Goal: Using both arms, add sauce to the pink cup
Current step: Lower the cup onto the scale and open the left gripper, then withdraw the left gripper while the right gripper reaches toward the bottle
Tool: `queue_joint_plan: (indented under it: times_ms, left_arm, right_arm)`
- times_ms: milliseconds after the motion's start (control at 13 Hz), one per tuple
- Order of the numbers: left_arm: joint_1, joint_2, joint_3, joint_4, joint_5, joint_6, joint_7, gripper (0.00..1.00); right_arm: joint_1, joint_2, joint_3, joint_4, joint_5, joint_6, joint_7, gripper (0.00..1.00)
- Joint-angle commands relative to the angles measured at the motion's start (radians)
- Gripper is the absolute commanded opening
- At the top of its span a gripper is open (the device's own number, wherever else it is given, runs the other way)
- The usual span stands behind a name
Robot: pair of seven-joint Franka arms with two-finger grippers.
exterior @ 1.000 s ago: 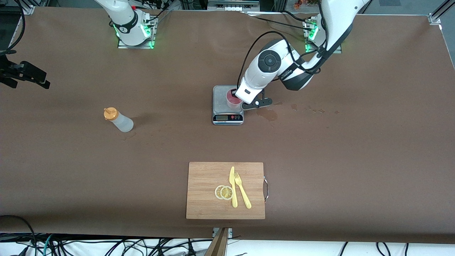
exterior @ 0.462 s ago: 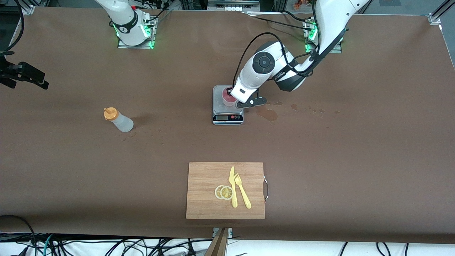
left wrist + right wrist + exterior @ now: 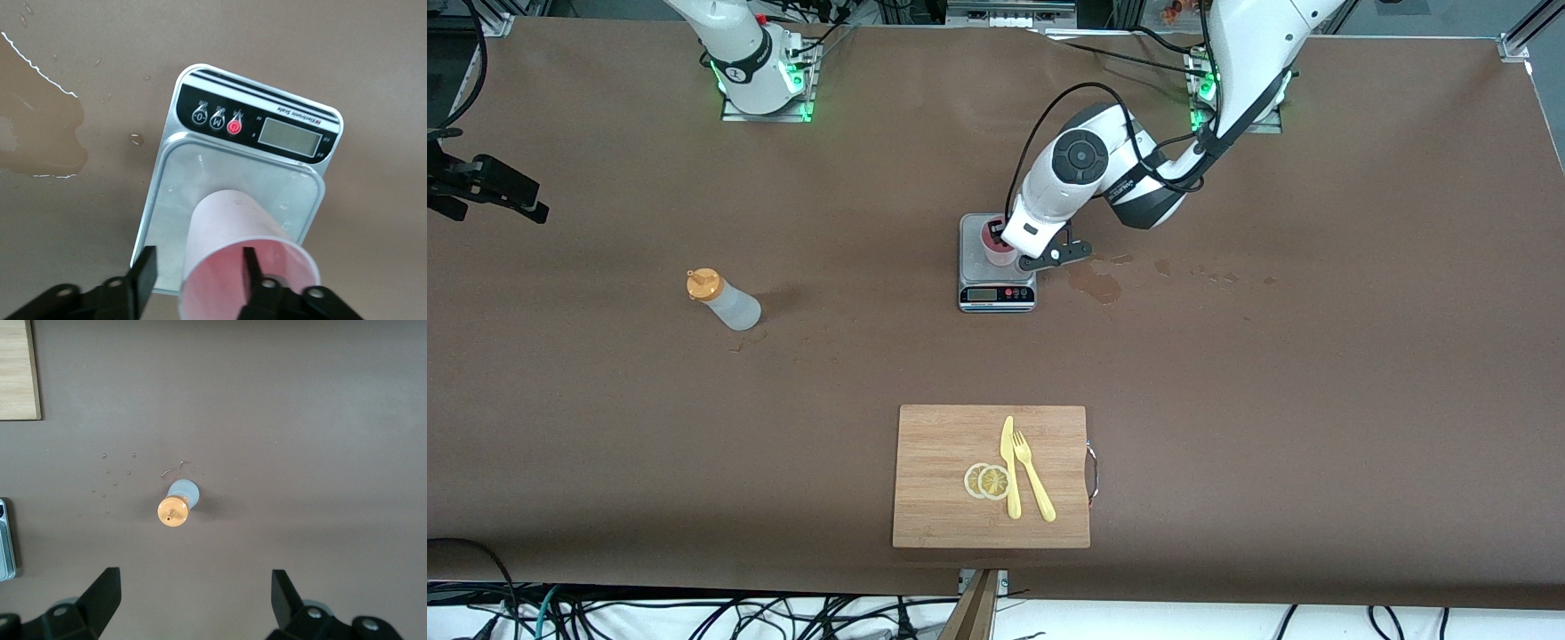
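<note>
So there's a grey kitchen scale point(image 3: 997, 267) mid-counter point(image 3: 1316, 400), display facing the front camera. Just beside it, toward the left arm's end, a wet stain point(image 3: 1096, 284). Well nearer the camera than the scale sits a wooden cutting board point(image 3: 943, 498) carrying two lemon slices point(image 3: 987, 481), a yellow knife point(image 3: 1010, 467) and a yellow fork point(image 3: 1033, 476).

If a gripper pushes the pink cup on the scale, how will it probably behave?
The pink cup looks thin and empty, so probably light and easy to slide. It is narrower at the base on the scale, so it may tip.
</note>
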Motion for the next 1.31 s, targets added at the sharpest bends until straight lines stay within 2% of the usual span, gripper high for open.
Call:
queue_joint_plan:
  times_ms: [0, 308, 385, 615, 923, 1077, 1231]
  left_arm:
    - [-0.013, -0.058, 0.002, 0.022, 0.027, -0.079, -0.036, 1.00]
    - [0.011, -0.146, -0.002, 0.072, 0.024, -0.256, -0.004, 1.00]
    - [0.017, -0.158, -0.002, 0.109, 0.017, -0.312, 0.011, 1.00]
    - [0.052, -0.189, 0.001, 0.241, 0.015, -0.519, 0.063, 1.00]
    - [0.264, -0.302, -0.002, 0.326, -0.040, -0.714, 0.349, 0.99]
    - [0.414, -0.356, -0.002, 0.329, -0.043, -0.719, 0.507, 1.00]
    - [0.537, -0.368, -0.002, 0.350, -0.043, -0.731, 0.659, 1.00]
  right_arm:
    - [-0.014, 0.003, 0.000, 0.007, 0.009, -0.001, -0.015, 1.00]
    - [-0.017, 0.012, 0.002, 0.007, 0.012, 0.013, -0.012, 1.00]
    - [-0.012, 0.044, 0.005, 0.010, 0.009, 0.014, 0.004, 1.00]
    - [-0.004, 0.061, 0.011, 0.010, 0.001, 0.024, -0.010, 1.00]
    - [-0.001, 0.083, 0.014, -0.008, 0.004, 0.031, -0.192, 1.00]
    - [-0.013, 0.112, 0.011, -0.007, 0.019, 0.053, -0.379, 1.00]
    - [-0.030, 0.158, 0.003, -0.004, 0.093, 0.079, -0.552, 1.00]
